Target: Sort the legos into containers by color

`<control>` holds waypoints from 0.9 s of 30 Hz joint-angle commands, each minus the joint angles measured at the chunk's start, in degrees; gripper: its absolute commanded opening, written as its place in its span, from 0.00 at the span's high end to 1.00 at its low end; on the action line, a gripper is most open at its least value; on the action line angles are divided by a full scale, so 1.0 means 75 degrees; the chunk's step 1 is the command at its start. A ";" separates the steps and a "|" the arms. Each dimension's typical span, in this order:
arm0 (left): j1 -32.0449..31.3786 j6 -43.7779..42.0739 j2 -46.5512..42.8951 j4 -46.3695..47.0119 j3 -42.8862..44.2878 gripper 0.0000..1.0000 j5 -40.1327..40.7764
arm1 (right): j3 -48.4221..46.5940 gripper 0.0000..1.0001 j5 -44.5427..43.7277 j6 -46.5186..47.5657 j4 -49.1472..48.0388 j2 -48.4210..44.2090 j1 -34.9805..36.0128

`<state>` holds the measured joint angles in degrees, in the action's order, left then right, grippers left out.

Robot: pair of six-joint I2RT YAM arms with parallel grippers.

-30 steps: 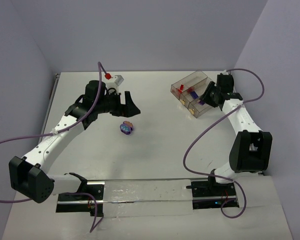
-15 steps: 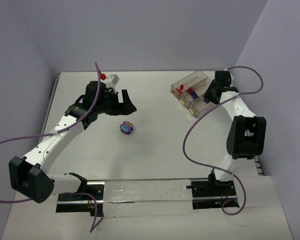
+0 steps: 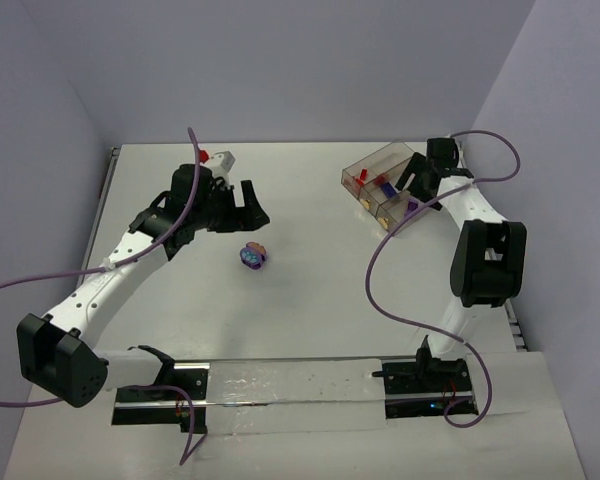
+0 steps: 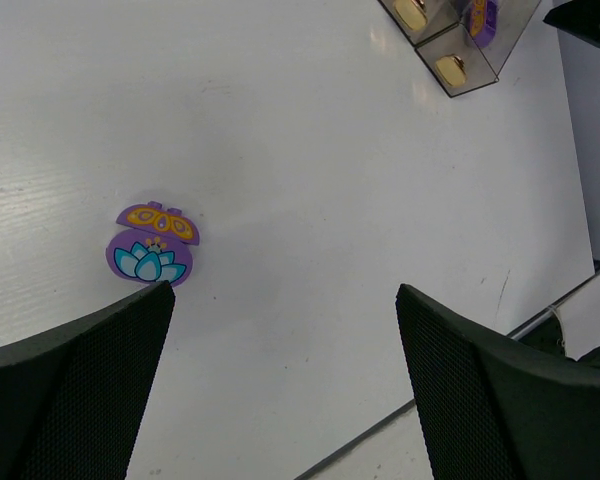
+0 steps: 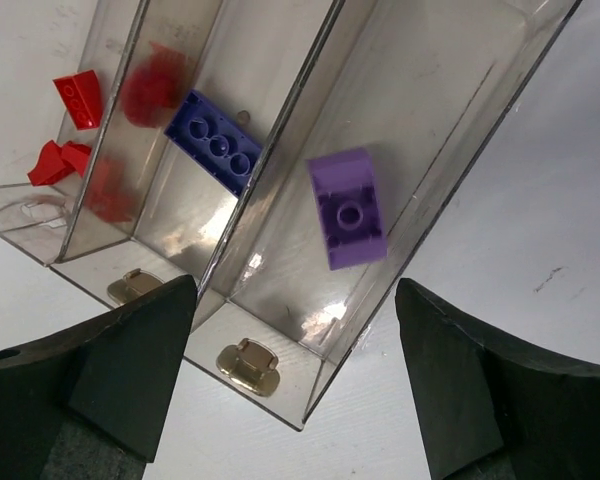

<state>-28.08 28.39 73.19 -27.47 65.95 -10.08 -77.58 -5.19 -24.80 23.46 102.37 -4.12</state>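
The containers [image 3: 380, 160] are one clear tray of three compartments at the back right. My right gripper [image 5: 295, 292] hangs open just above its near end, holding nothing. A purple lego [image 5: 347, 208] lies loose in the right compartment and a blue one [image 5: 215, 142] in the middle one. Red legos [image 5: 75, 100] lie in the left compartment. A flat purple piece with a lotus print [image 4: 152, 247] lies on the table mid-left. My left gripper [image 4: 285, 295] is open, well above the table and that piece.
The tray [image 5: 270, 180] has brass latches on its near end. The table's right edge runs close behind the right arm [image 3: 485, 250]. A metal rail [image 3: 280, 385] lies across the near edge between the arm bases.
My right gripper has opened, and the purple lego now lies in the tray's right compartment. The right arm has drawn back toward the far wall. The left gripper has shifted slightly left.
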 commanded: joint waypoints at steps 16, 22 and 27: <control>0.0029 0.1013 0.1215 -0.0682 -0.0374 0.16 0.1835 | 0.0655 0.16 0.1099 0.0515 -0.0750 -0.2213 0.3251; 0.0012 0.0460 0.1500 -0.0017 -0.0792 0.04 0.1555 | 0.1100 0.16 0.1233 0.0314 -0.0803 -0.2294 0.3474; -0.0061 -0.0172 0.2068 0.0064 -0.0461 0.01 0.1521 | 0.1197 0.15 0.0899 0.0396 -0.0624 -0.2549 0.3449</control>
<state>-28.06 31.69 85.76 -30.56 59.67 2.31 -68.75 3.97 -22.64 19.15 86.39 22.13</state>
